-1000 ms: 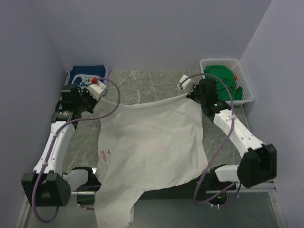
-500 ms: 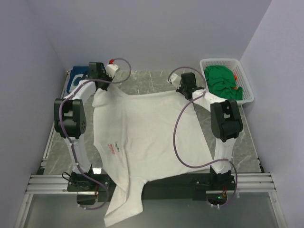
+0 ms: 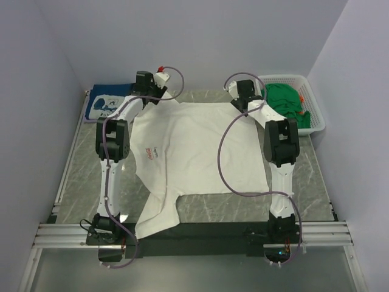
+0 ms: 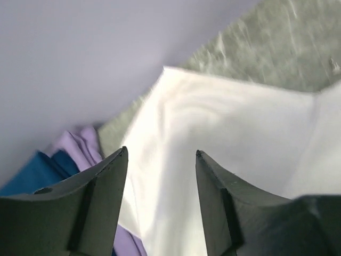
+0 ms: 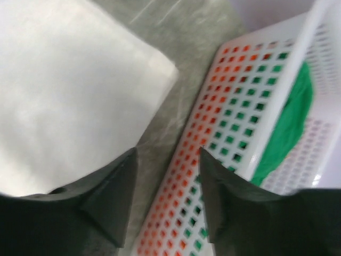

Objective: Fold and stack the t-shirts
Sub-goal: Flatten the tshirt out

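Note:
A large white t-shirt (image 3: pixel 197 146) with a small red print lies spread flat on the table, one sleeve trailing off toward the near edge. My left gripper (image 3: pixel 144 96) hovers open over the shirt's far left corner (image 4: pixel 176 106), nothing between its fingers (image 4: pixel 106 186). At the far right corner (image 5: pixel 80 90) my right gripper (image 3: pixel 242 102) is open too, above bare table beside the basket. A navy t-shirt (image 3: pixel 106 104) with white print lies folded at the far left. A green t-shirt (image 3: pixel 282 100) is in the basket.
The white lattice basket (image 3: pixel 285 78) stands at the far right, close beside my right fingers (image 5: pixel 229 192). A bit of lavender cloth (image 4: pixel 80 149) lies under the navy shirt. Walls close in the back and both sides.
Both arms stretched toward the back wall, dragging the white shirt's far edge with them. Both grippers then opened and let the shirt go; it now lies flat.

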Robot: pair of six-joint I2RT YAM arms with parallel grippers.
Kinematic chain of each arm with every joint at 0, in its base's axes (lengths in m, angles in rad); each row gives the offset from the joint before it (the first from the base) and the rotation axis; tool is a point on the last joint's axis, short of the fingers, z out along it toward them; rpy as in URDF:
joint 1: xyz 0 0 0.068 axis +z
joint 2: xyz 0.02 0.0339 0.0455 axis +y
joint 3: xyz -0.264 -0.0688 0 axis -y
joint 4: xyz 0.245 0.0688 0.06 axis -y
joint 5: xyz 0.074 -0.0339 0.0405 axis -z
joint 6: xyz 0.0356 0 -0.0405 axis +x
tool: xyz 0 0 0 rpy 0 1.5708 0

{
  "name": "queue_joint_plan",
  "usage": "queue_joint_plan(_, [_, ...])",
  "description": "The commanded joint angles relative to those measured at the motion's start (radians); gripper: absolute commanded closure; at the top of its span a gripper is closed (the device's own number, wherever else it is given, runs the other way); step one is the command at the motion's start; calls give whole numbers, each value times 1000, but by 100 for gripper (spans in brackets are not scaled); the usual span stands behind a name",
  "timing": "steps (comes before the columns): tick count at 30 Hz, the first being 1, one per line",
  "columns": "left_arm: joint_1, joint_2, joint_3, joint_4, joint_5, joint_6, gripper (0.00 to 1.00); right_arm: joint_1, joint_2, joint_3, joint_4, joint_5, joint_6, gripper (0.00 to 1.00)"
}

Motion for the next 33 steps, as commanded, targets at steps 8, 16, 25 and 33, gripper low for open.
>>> queue_joint_plan(8, [104,-540,-416,-183,193,-230,40,6,-323,-73,-431,-258,210,43])
queue_joint_plan(16, [142,-591,-640,-311,276,-331,73,7,-397,-299,-574,-420,270,79])
queue_joint_plan(25, [153,-556,-754,-320,228,-383,81,6,-394,-440,-597,-473,293,83])
queue_joint_plan(33, [227,-400,-665,-370,71,-365,86,-20,-268,-452,-586,-399,291,85])
